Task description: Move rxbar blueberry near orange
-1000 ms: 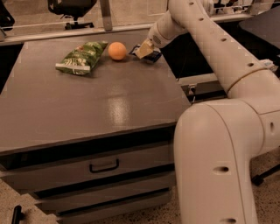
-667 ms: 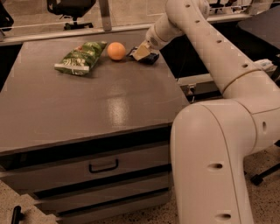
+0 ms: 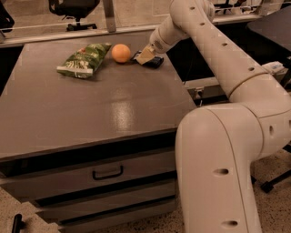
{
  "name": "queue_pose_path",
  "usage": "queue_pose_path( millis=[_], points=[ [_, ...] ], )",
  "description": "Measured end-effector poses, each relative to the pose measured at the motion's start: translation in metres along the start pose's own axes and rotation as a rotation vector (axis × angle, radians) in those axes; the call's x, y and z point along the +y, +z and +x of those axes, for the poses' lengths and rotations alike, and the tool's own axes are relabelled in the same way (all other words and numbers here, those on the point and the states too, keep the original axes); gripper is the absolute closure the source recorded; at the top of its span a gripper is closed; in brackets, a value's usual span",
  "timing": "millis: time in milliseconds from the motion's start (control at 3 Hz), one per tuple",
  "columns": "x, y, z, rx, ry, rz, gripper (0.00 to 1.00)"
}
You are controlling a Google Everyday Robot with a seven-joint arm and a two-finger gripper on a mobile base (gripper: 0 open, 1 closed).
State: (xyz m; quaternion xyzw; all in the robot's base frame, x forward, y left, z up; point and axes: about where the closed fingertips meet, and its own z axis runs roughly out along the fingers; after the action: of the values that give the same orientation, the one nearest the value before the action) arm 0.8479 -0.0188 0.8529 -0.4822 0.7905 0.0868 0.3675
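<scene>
The orange [image 3: 121,53] sits on the far part of the grey table top [image 3: 91,113]. The rxbar blueberry [image 3: 153,61], a dark flat bar, lies low at the table surface just right of the orange, a small gap between them. My gripper [image 3: 146,55] reaches in from the right on the white arm [image 3: 213,50] and is opening just above the bar's near end, its tan fingers [image 3: 145,53] covering part of the wrapper. The bar's white label is hidden.
A green crinkly chip bag [image 3: 84,60] lies left of the orange. The table's right edge [image 3: 182,91] runs just beside the bar. Drawers [image 3: 107,173] are below the front edge. An office chair [image 3: 72,9] stands behind the table.
My gripper and the bar have shifted slightly left toward the orange and lower to the table. The orange and chip bag have not moved.
</scene>
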Motion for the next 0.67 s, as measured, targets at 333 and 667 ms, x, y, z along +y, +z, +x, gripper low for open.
queue_pose_path(
  millis=[333,667],
  points=[
    [0.0019,0.004,0.0007,0.003,0.0,-0.005,0.39],
    [0.0038,0.0079,0.0014,0.005,0.0,-0.011,0.17]
  ],
)
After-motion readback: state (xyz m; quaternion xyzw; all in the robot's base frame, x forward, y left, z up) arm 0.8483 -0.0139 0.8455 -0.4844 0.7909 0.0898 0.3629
